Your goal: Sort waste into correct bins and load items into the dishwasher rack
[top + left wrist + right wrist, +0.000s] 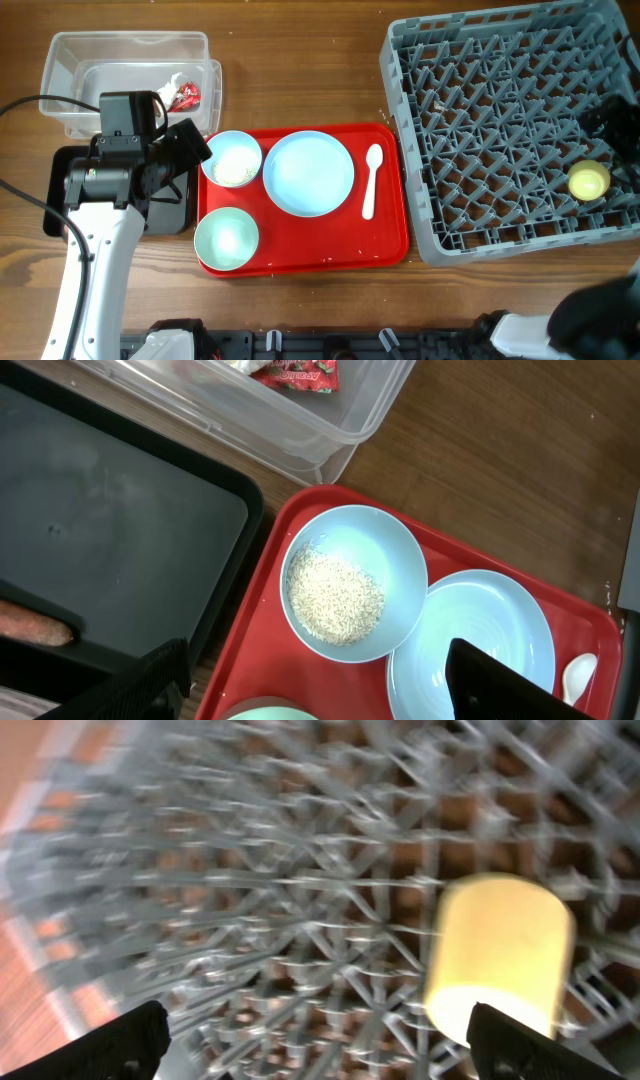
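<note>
On red tray (pixel 385 235): two bowls (pixel 233 160) (pixel 227 238), one plate (pixel 308 172), one spoon (pixel 370 180); one cup (pixel 588 182) in rack (pixel 480 120); both hands (pixel 320 695) (pixel 330 1050) splayed

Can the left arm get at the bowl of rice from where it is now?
Probably yes. The bowl sits uncovered on the red tray, just ahead of the open left fingers. The plate sits close against one side, but the other sides look free.

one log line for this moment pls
left gripper: open, near rice bowl | right gripper: open, near cup in rack | wrapper: in tub | plate, spoon: on red tray
</note>
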`<state>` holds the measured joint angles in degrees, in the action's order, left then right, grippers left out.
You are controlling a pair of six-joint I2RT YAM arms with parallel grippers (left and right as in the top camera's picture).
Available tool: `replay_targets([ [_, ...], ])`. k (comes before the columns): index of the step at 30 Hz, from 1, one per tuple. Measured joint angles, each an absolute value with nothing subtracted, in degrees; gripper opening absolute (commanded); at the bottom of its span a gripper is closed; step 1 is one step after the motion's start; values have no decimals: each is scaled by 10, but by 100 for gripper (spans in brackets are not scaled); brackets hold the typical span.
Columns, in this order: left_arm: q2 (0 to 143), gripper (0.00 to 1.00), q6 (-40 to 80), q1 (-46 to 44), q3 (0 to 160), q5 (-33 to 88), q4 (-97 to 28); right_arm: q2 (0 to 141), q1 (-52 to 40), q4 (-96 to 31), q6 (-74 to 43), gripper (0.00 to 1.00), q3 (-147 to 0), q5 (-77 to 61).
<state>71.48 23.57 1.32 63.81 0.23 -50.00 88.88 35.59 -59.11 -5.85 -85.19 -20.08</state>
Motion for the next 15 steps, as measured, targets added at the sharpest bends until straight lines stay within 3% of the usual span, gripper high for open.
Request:
replay_targets([
  [6,715,84,236,13,638,2,-505,808,144,-603,-6,93,-864,-251],
  [15,715,86,234,13,638,2,-513,891,-134,-590,-8,88,-864,-227],
])
